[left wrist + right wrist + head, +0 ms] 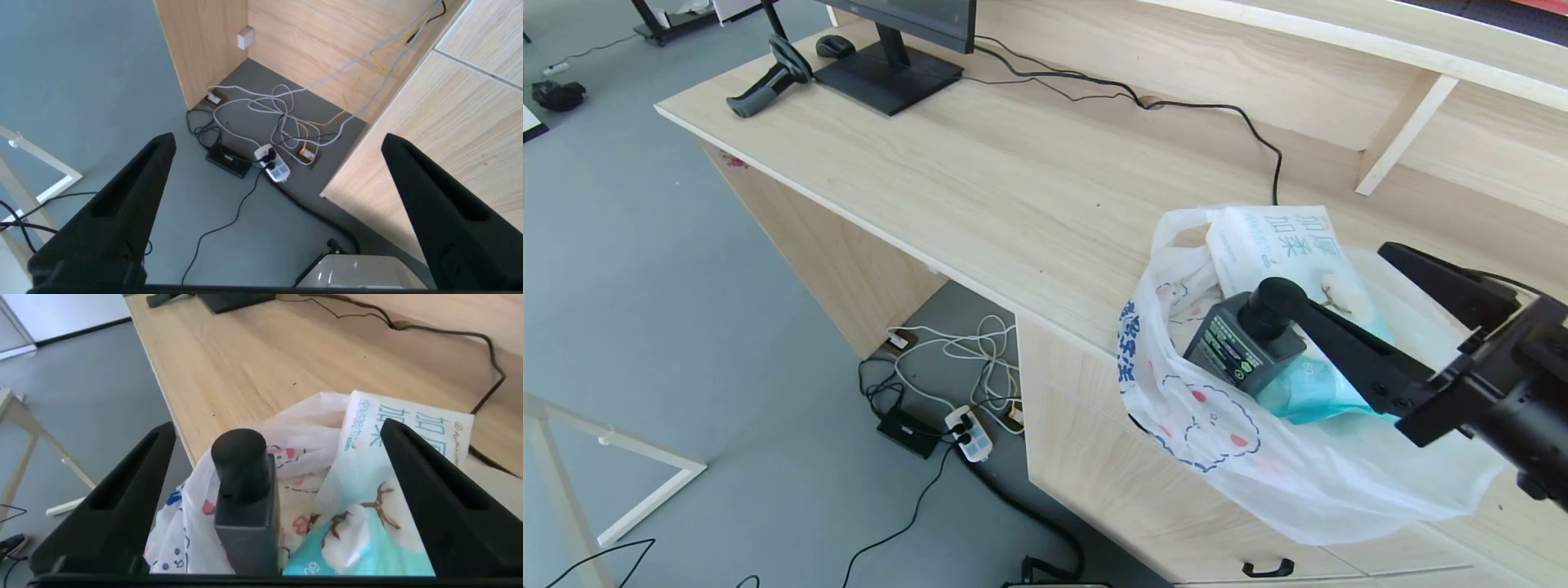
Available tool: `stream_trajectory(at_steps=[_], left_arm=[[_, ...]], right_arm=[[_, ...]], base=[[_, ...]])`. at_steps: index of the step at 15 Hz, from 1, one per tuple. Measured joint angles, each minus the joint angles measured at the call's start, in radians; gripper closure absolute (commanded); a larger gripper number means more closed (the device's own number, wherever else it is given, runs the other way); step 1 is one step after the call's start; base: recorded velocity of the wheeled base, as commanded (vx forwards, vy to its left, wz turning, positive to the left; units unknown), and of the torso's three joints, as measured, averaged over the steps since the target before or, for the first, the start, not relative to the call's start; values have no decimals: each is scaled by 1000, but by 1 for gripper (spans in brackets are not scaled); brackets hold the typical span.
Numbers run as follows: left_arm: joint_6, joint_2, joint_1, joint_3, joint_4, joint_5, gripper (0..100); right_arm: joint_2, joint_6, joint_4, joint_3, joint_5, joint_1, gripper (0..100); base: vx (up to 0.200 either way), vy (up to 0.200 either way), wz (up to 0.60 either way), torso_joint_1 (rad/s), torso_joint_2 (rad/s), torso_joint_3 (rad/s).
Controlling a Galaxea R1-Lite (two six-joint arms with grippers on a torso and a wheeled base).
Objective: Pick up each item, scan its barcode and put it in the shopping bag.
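Observation:
A white plastic shopping bag (1217, 441) sits open at the counter's front right edge. Inside it lie a white and teal tissue pack (1282, 245) and a dark grey bottle (1241, 343) with a black cap. My right gripper (1347, 278) hangs open just above the bag's mouth, and one finger is close to the bottle cap. From the right wrist, the bottle (243, 498) stands between the wide-apart fingers of the right gripper (278, 433), beside the tissue pack (392, 457) in the bag (184, 531). The left gripper (278, 143) is open over the floor beside the counter. A grey barcode scanner (768, 82) lies at the far left of the counter.
A monitor stand (890, 73) and a mouse (835, 46) sit at the back left. A black cable (1217, 110) runs across the counter toward the bag. A raised wooden ledge (1405, 131) lines the back. A power strip (274, 167) and tangled cords lie on the floor under the counter.

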State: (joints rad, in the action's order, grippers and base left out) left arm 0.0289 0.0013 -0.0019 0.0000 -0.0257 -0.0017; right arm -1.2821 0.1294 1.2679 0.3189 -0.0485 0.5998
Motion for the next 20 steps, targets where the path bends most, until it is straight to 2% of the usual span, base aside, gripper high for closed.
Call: stream_trajectory(at_steps=[2, 4, 6, 9, 12, 14, 15, 16, 20], left_arm=[[0, 0, 0, 0, 0, 0, 0], [0, 0, 1, 0, 0, 0, 0], [-1, 0, 1, 0, 0, 0, 0], [-1, 0, 0, 0, -1, 0, 0], [-1, 0, 0, 0, -1, 0, 0], [-2, 0, 1, 0, -1, 0, 0], [-1, 0, 1, 0, 0, 0, 0], [0, 0, 1, 0, 0, 0, 0], [-1, 0, 0, 0, 0, 0, 0]], right_arm=[[88, -18, -2, -73, 0, 0, 0], [191, -26, -9, -201, -3, 0, 0], [305, -26, -109, -287, -7, -2, 0], [514, -27, -446, -310, -22, -5, 0], [804, -26, -888, -278, -41, -8, 0], [1019, -26, -1283, -237, -59, -10, 0], [1101, -26, -1423, -212, -75, -11, 0], [1166, -26, -1491, -193, -101, -11, 0], [1265, -50, -1501, -180, -140, -13, 0]], base=[[0, 0, 0, 0, 0, 0], [0, 0, 0, 0, 0, 0], [0, 0, 0, 0, 0, 0], [0, 0, 0, 0, 0, 0], [0, 0, 0, 0, 0, 0], [0, 0, 0, 0, 0, 0], [0, 0, 0, 0, 0, 0], [0, 0, 0, 0, 0, 0], [0, 0, 0, 0, 0, 0]])
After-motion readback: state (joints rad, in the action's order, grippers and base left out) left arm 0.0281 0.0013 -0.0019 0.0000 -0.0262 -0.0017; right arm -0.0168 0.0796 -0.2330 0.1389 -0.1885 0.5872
